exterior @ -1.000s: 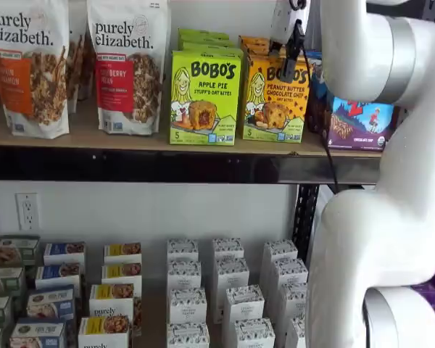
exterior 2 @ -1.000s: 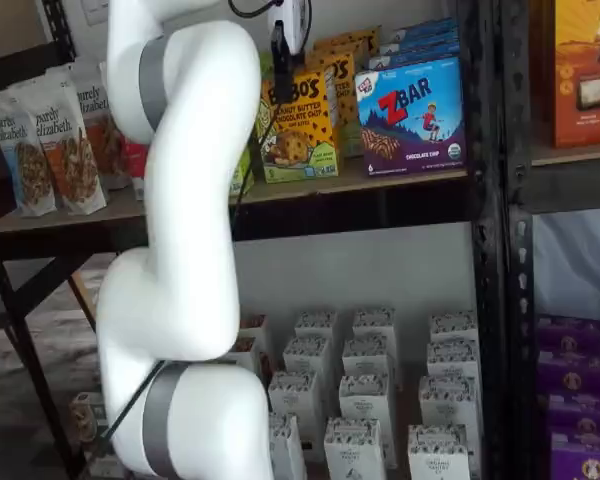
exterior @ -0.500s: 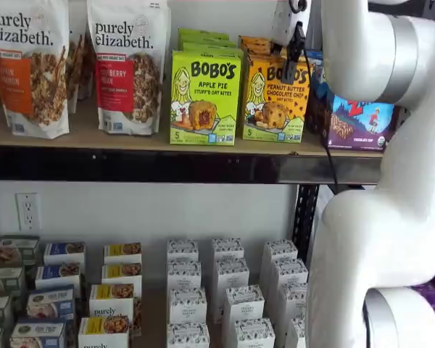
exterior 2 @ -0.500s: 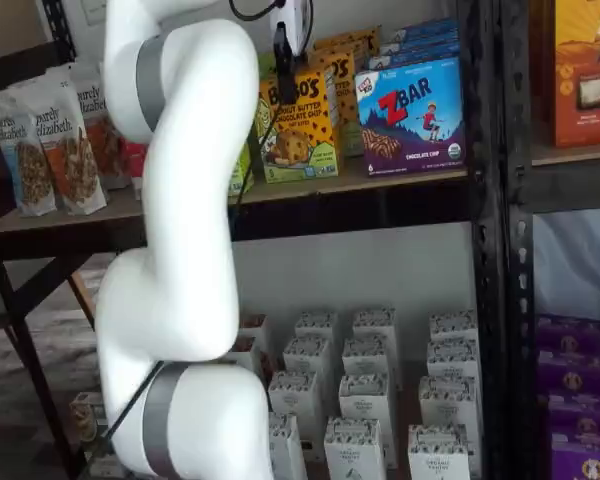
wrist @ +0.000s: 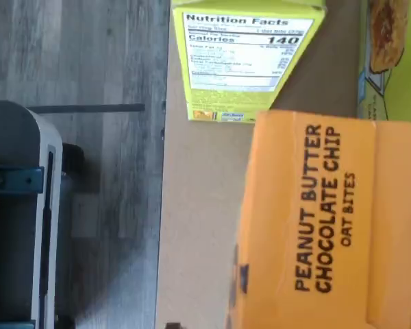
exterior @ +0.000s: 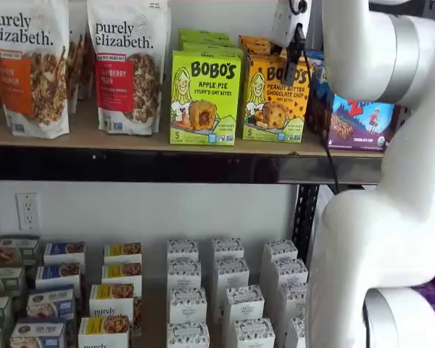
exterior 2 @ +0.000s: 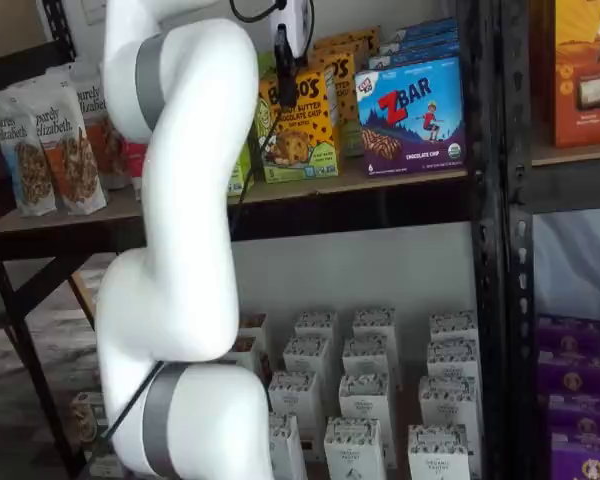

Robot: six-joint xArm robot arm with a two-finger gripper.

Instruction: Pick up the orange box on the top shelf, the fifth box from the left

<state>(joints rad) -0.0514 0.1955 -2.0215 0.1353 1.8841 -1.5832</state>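
— Orange box [exterior: 276,98], where is it now?

— It stands upright on the top shelf [exterior: 152,141], between the lime-green Apple Pie carton [exterior: 205,96] and the blue-purple ZBar box [exterior: 359,122]. In both shelf views it sits flat on the board, so I judge it is not lifted yet. More orange boxes stand in a row behind it.

— And the hand?

— The hand [exterior: 292,64] hangs in front of the upper part of the orange box, its white body above and the black fingers pointing down, with a cable beside them. In a shelf view [exterior 2: 283,62] it also shows, at the upper edge of the box front.

— Are the fingers apart or together?

— I cannot tell. They show only as one dark shape, side-on, and no gap is plain. I also cannot tell if they touch the box or only hang close in front of it.

— What does the wrist view give?

— The orange box top [wrist: 329,219], printed "Peanut Butter Chocolate Chip Oat Bites", with the green carton's nutrition panel [wrist: 243,58] beside it. The fingers are not seen there.

— So how far is the task?

— The approach looks almost finished, in my judgement. Closing on the box, lifting it and pulling it from the shelf are left
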